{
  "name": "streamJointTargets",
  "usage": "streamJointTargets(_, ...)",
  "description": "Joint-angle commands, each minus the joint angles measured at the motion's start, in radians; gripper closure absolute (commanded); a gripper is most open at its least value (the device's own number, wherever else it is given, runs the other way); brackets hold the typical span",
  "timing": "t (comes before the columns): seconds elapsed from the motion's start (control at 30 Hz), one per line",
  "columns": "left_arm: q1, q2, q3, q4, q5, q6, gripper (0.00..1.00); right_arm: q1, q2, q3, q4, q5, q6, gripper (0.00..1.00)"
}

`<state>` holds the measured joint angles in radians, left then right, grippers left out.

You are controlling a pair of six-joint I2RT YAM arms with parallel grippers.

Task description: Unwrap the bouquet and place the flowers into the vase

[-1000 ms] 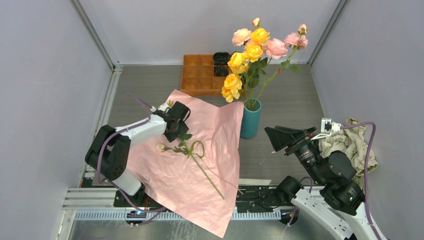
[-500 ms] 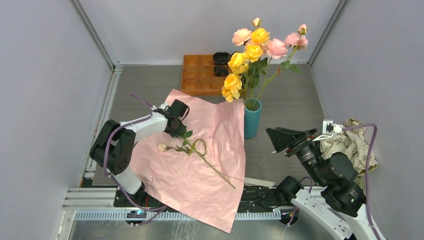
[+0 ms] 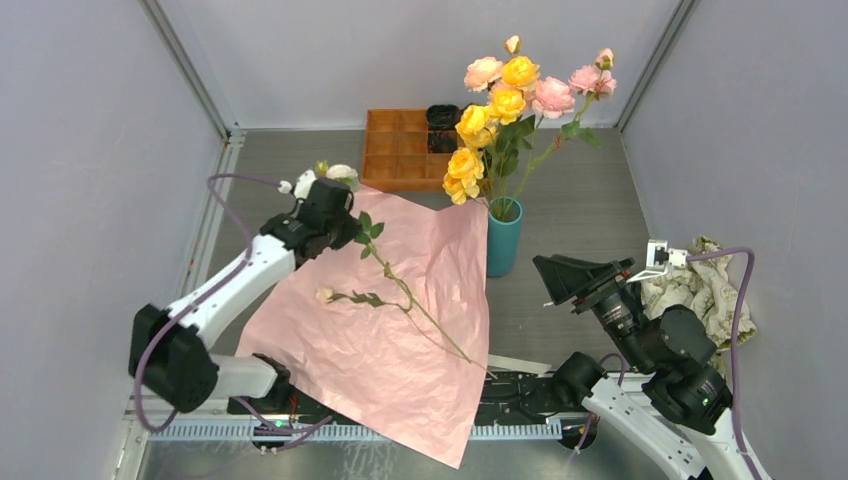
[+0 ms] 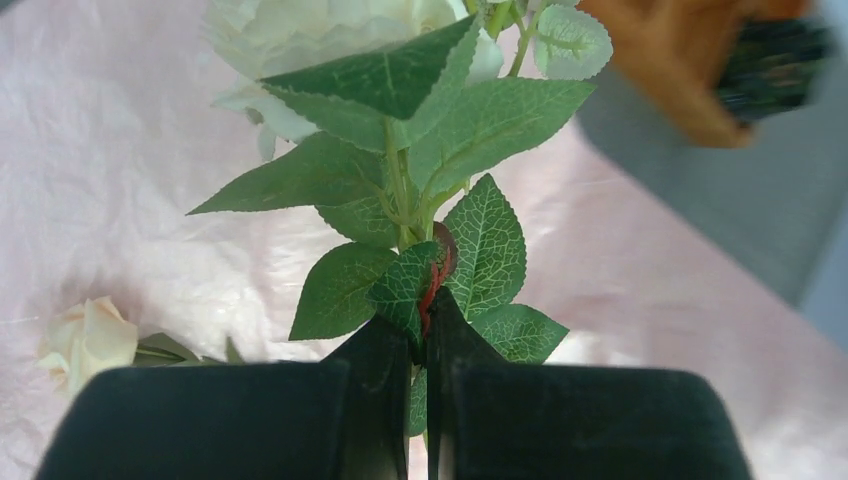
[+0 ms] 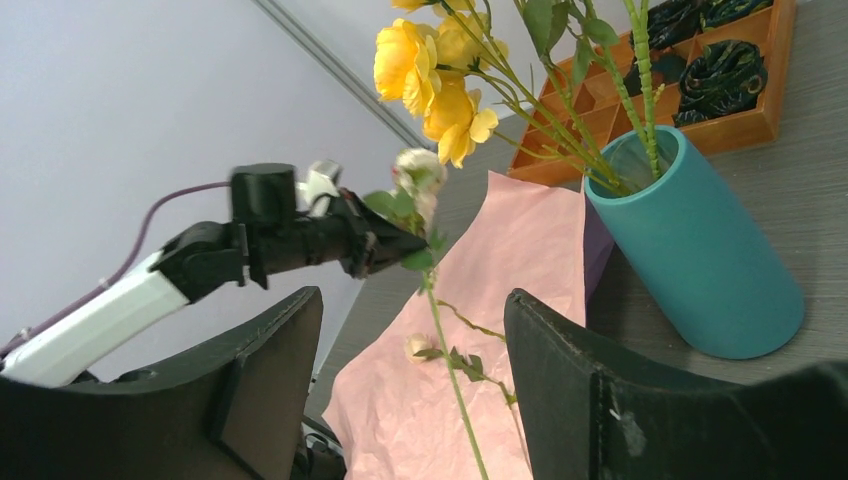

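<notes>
Raised since a second ago, one of the last two roses is now held head-up by the left gripper (image 3: 345, 228), where before it was lying flat on the paper (image 3: 400, 340). The jaws have been closed tight on the stem just under the leaves, as is seen plainly in the left wrist view (image 4: 420, 330). The stem hangs down and trails across the paper, and a smaller cream rose still lies there. Whether the stem's end touches the sheet cannot be told.

The right gripper (image 3: 560, 275) is held near the vase (image 3: 502, 245) with its jaws spread wide and nothing between them.

The yellow and pink flowers (image 3: 505, 100) are already stood in the vase, so the task is judged nearly done: only this rose and the smaller one are left to be carried across and lowered in, stem first. The crowded mouth could make that entry awkward.

The paper is spread pink side up on a grey table (image 3: 590, 200), its right edge just beside the vase. An orange tray (image 3: 395, 150) is set at the back, and a crumpled cloth (image 3: 700, 285) lies at the right. The cell is closed in by plain pale walls (image 3: 90, 150).
</notes>
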<state>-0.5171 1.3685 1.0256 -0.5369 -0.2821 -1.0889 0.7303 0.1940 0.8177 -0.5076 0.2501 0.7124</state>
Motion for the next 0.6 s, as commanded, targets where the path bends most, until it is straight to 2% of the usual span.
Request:
streamJointTargets(0.0,-0.007,-0.188,0.093,0.004,-0.038,0.065,1.00,-0.003,-0.003,0.004,0.034,0.003,0.023,0.28)
streamJointTargets(0.27,-0.013,-0.364,0.198,0.023,-0.043,0.167,1.00,-0.003,-0.020,0.003,0.031,0.002,0.041,0.28)
streamJointTargets(0.57,-0.014,-0.406,0.220,0.129,0.001,0.296,1.00,-0.003,-0.064,0.016,-0.011,0.011,0.050,0.28)
